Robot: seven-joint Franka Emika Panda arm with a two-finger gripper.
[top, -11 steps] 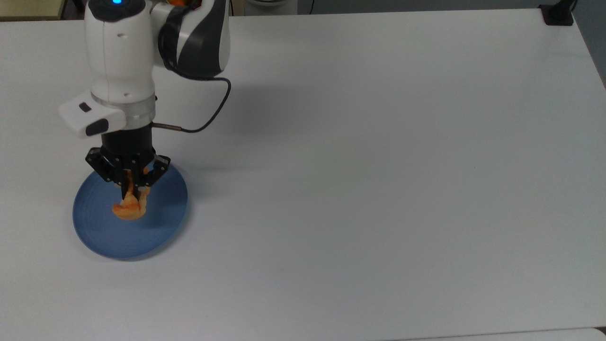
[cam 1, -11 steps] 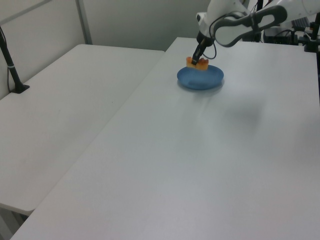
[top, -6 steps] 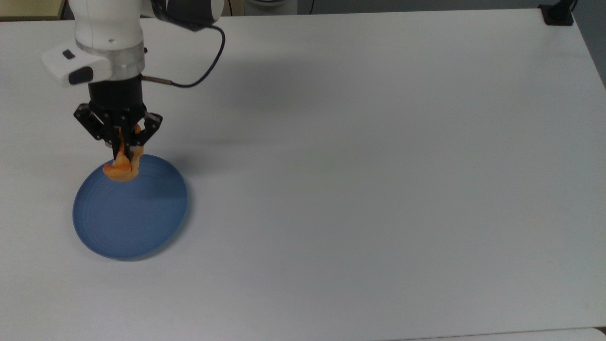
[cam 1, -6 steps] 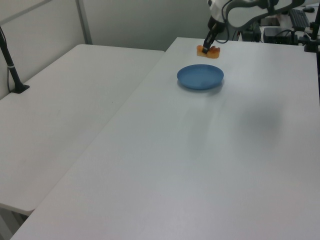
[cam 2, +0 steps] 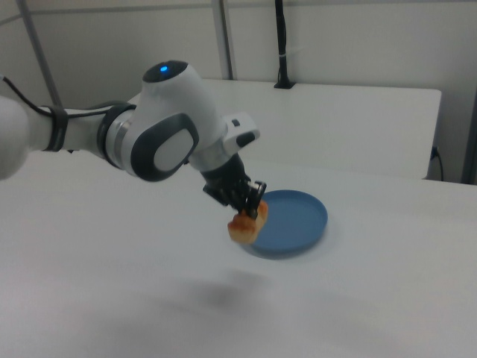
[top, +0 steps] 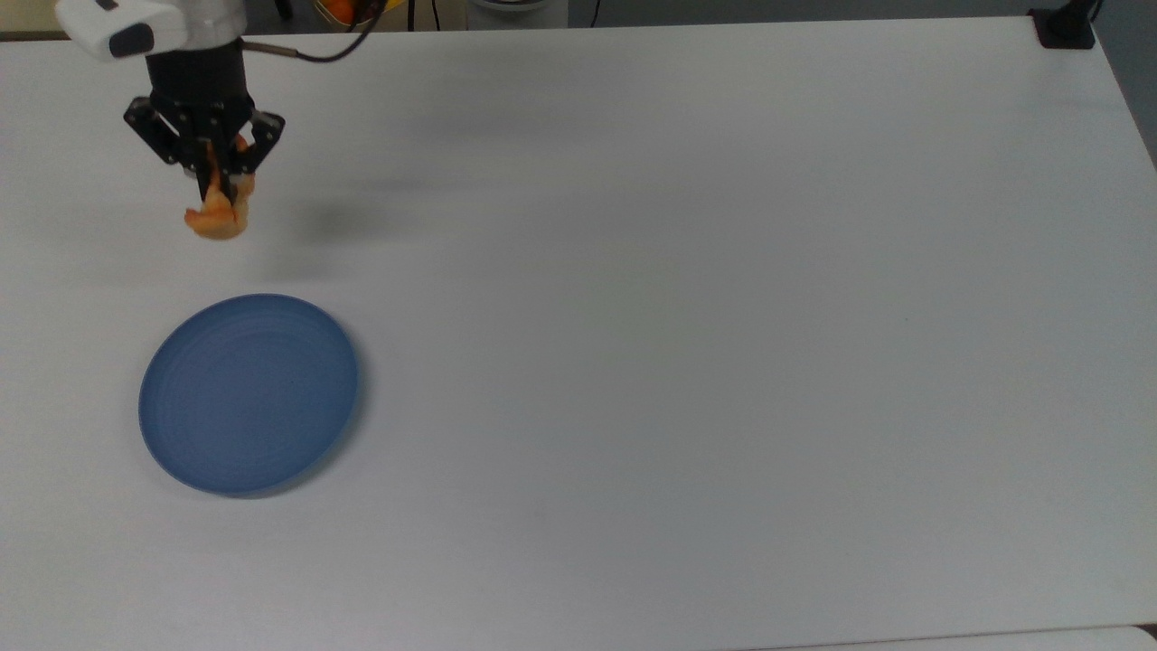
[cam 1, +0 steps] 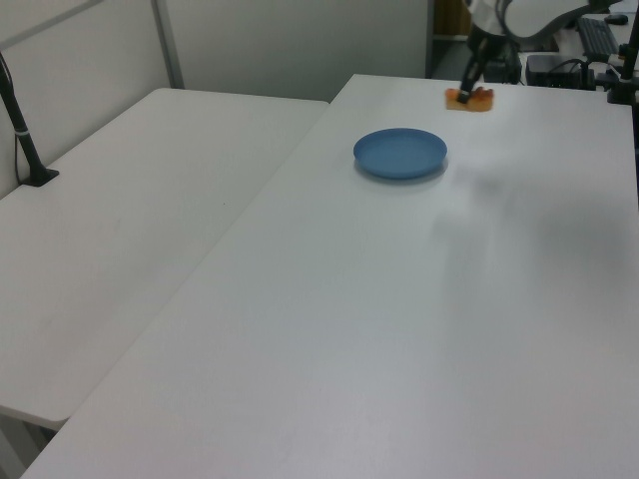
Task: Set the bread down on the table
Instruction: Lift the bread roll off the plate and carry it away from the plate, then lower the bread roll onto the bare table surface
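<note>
The bread [top: 218,218], a small golden-orange roll, hangs from my black gripper [top: 217,192], which is shut on it. In the top view it hovers above the white table [top: 687,298] near the upper left, apart from the blue plate. The left view has the bread [cam 1: 469,97] beyond the plate near the far edge, under the gripper [cam 1: 471,84]. In the right view the bread [cam 2: 244,226] hangs in front of the plate, held by the gripper [cam 2: 250,211], with a shadow on the table below.
The round blue plate [top: 249,392] lies bare on the table, also seen as the plate [cam 1: 400,153] and the plate [cam 2: 293,221]. A black clamp [top: 1065,27] sits at the top view's upper right corner. A second white table [cam 1: 120,239] adjoins at the left view's left.
The gripper lifted the bread off the blue plate and carried it toward the top view's upper edge; the plate now lies bare.
</note>
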